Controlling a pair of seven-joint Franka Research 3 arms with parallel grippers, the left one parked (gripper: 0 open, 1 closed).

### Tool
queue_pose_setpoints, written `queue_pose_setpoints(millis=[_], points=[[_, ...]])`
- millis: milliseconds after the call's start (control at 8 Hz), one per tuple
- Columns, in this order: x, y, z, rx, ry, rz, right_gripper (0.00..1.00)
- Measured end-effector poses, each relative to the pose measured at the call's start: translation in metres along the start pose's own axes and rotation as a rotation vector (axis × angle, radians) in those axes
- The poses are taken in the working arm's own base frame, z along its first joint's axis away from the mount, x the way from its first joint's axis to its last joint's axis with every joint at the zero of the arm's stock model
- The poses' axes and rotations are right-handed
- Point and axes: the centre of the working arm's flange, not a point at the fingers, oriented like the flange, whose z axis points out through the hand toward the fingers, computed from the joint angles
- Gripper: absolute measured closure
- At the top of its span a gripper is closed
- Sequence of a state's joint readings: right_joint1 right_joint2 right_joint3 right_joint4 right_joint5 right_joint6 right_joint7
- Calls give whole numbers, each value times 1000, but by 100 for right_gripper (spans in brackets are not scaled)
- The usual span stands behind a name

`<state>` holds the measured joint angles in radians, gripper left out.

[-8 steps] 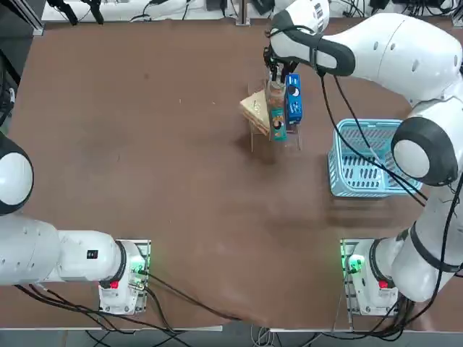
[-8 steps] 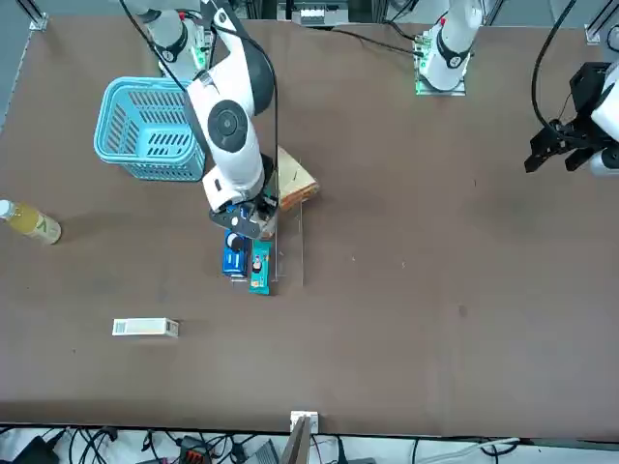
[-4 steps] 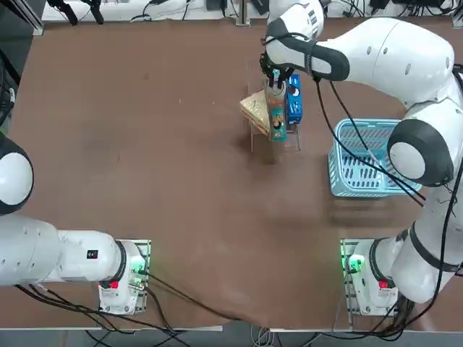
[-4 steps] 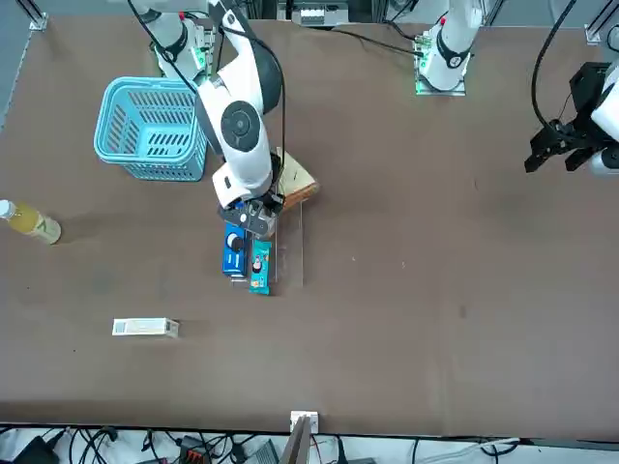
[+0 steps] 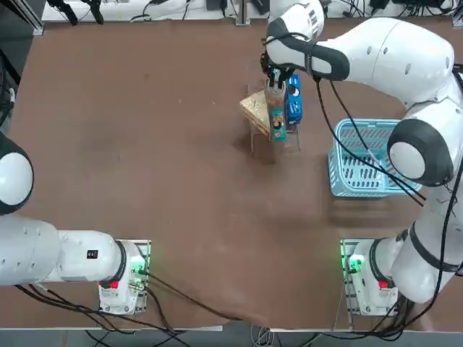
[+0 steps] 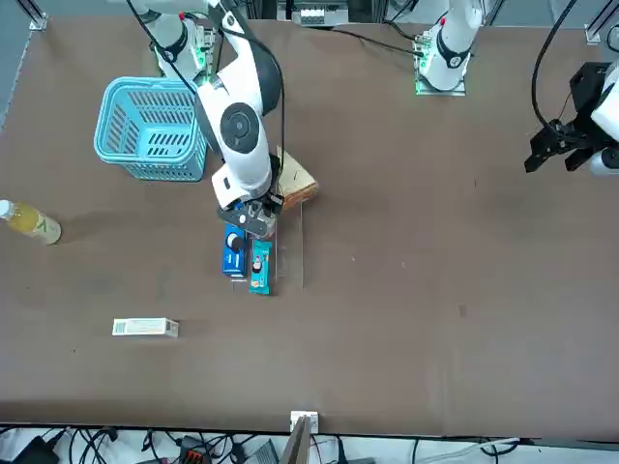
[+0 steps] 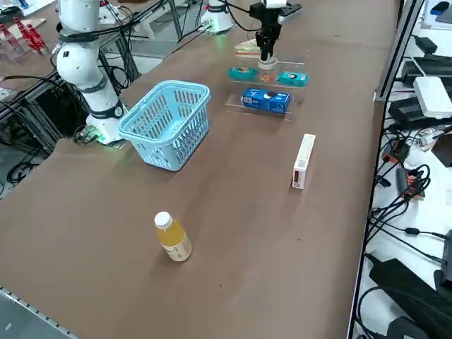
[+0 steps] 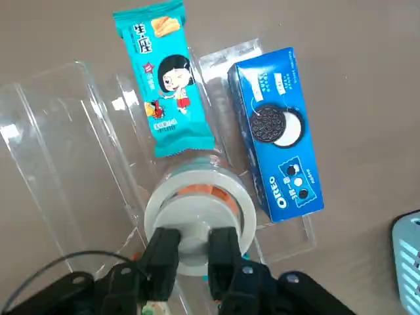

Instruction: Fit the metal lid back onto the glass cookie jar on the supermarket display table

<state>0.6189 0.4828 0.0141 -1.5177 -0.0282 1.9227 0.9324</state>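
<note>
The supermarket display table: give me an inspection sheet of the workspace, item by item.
Surface: matte dark-brown tabletop, no spill seen.
Job's things: small silvery-white round lid sits off-centre over the clear glass jar's whitish rim, orange contents showing; not seated.
Clutter: light-blue plastic basket, yellow drink bottle, white box, blue Oreo box, teal snack pack.
Grippers: right gripper at the jar, shut on the lid.
Cables: black cable along the right arm.
Surroundings: people, nothing seen.
</note>
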Motion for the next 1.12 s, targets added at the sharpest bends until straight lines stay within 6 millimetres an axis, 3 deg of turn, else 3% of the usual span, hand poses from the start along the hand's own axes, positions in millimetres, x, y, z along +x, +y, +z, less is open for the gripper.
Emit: queue_pose_setpoints(millis=[1125], points=[[4, 4, 6, 2, 5, -1, 72]])
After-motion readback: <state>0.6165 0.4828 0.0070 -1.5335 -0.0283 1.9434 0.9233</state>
